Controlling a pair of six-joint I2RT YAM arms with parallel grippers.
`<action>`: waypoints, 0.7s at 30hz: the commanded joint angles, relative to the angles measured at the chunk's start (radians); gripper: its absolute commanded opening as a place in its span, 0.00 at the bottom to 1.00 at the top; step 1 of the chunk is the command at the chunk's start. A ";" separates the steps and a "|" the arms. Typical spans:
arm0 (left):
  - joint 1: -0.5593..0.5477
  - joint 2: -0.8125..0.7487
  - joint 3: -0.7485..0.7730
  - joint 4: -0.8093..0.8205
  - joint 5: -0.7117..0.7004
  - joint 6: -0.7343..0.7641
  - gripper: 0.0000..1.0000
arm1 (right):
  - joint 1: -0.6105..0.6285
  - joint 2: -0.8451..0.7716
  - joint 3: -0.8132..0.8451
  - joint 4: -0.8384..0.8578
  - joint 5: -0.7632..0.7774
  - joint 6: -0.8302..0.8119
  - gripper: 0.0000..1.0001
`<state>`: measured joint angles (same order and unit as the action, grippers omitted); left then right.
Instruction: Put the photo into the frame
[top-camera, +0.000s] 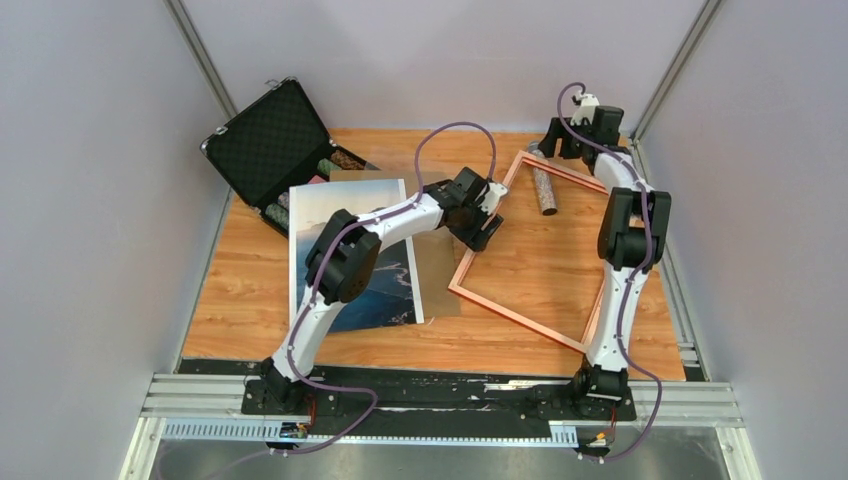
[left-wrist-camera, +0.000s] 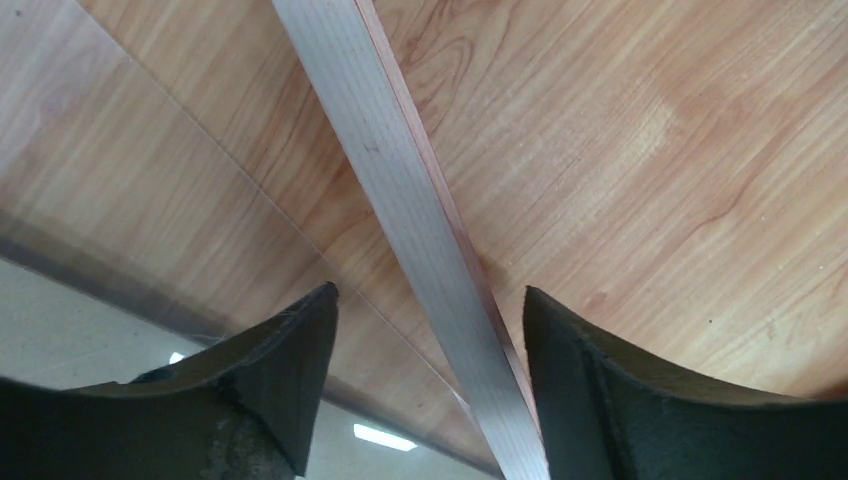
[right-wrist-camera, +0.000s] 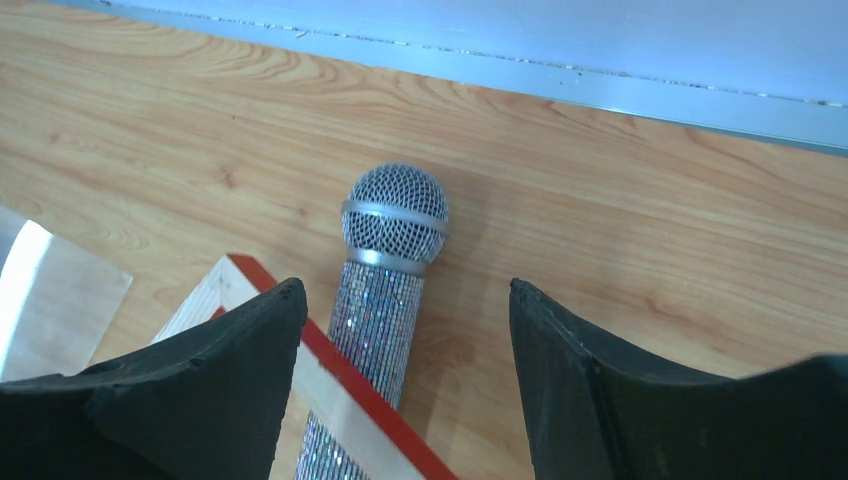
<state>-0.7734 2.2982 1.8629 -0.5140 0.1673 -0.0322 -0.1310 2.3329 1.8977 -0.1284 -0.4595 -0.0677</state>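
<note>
The frame (top-camera: 515, 312) lies copper face up on the right half of the table, with its far side resting on a glittery microphone (top-camera: 545, 190). The photo (top-camera: 395, 290), sea and cliffs facing up, lies to its left, partly under my left arm. My left gripper (top-camera: 488, 215) is over the frame's left side. In the left wrist view that side of the frame (left-wrist-camera: 400, 170) runs between the open fingers, nearer the right one, with my left gripper (left-wrist-camera: 429, 291) not closed on it. My right gripper (right-wrist-camera: 402, 285) is open above the frame's far corner (right-wrist-camera: 350, 380) and the microphone (right-wrist-camera: 395, 215).
A brown backing board (top-camera: 440, 270) sticks out from under the photo's right edge. An open black foam-lined case (top-camera: 270, 140) stands at the back left. A glossy sheet to the left of the frame reflects a ceiling light. Grey walls enclose the table.
</note>
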 joint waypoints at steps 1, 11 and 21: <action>-0.013 0.024 0.037 -0.014 0.016 -0.028 0.73 | 0.026 0.063 0.130 -0.019 0.019 0.054 0.73; -0.025 0.000 -0.009 -0.019 0.064 -0.037 0.26 | 0.073 0.152 0.217 -0.095 0.064 -0.005 0.75; -0.030 -0.027 -0.010 -0.049 0.044 -0.036 0.03 | 0.082 0.168 0.219 -0.138 0.165 -0.067 0.76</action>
<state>-0.7979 2.3096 1.8660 -0.5140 0.2272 -0.0692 -0.0509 2.4985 2.0769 -0.2466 -0.3439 -0.0994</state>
